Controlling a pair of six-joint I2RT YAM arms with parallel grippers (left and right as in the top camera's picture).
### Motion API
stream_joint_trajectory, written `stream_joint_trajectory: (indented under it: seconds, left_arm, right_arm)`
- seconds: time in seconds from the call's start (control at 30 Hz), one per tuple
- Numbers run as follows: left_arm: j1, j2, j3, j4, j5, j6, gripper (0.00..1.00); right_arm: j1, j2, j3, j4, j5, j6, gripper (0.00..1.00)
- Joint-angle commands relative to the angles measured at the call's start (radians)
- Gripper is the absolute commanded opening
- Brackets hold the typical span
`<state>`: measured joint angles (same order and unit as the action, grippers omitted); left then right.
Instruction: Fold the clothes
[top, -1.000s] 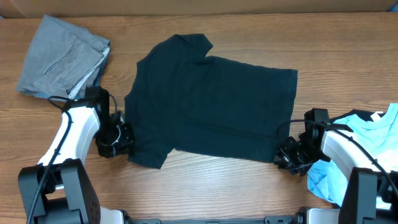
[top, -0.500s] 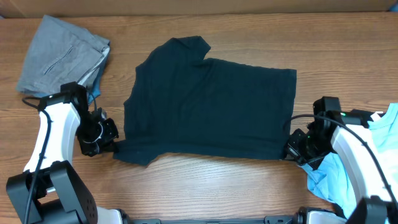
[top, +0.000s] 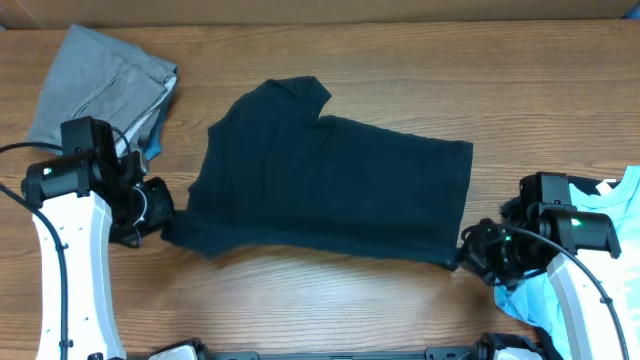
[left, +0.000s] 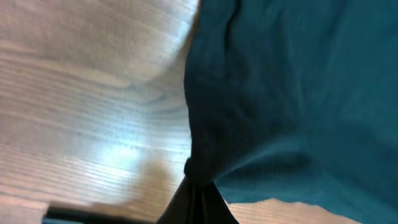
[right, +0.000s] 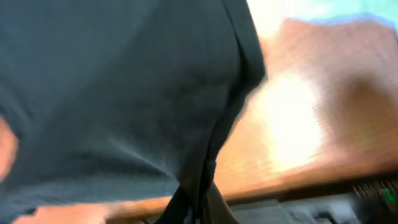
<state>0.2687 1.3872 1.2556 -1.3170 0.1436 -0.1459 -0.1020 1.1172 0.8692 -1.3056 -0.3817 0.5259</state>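
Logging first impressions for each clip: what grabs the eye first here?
A black T-shirt lies spread across the table, the left gripper and the right gripper each pinching a near corner. A grey garment sits far left, a light blue garment at the right edge.

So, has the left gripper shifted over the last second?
Yes. The left gripper slid left, ending below the grey garment's right edge, pulling the black T-shirt along.

You face a plain T-shirt (top: 330, 190) in black verging on dark teal, set against the warm brown, wood-grained table (top: 400, 50). The grey garment (top: 95, 85) and the light blue garment (top: 628, 192) are both unpatterned.
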Motion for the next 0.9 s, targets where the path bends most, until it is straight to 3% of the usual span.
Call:
stream_joint_trajectory:
  seconds: [0.0,0.27,0.77,0.8,0.87]
  left_arm:
    - [-0.034,-0.001,0.016,0.09,0.001,0.007,0.04]
    - [-0.139,0.059,0.016,0.338,0.01,0.004,0.04]
    - [-0.182,0.285,0.016,0.523,0.06,-0.008,0.06]
    - [-0.183,0.286,0.016,0.526,0.06,-0.008,0.07]
    - [-0.185,0.286,0.016,0.537,0.06,-0.008,0.2]
  right_arm:
    - [0.005,0.025,0.021,0.098,-0.006,0.064,0.04]
    - [0.005,0.189,0.021,0.355,-0.005,0.09,0.04]
    - [0.005,0.349,0.021,0.542,-0.001,0.157,0.06]
    - [0.005,0.349,0.021,0.543,0.002,0.156,0.08]
    - [0.005,0.349,0.021,0.549,0.044,0.155,0.37]
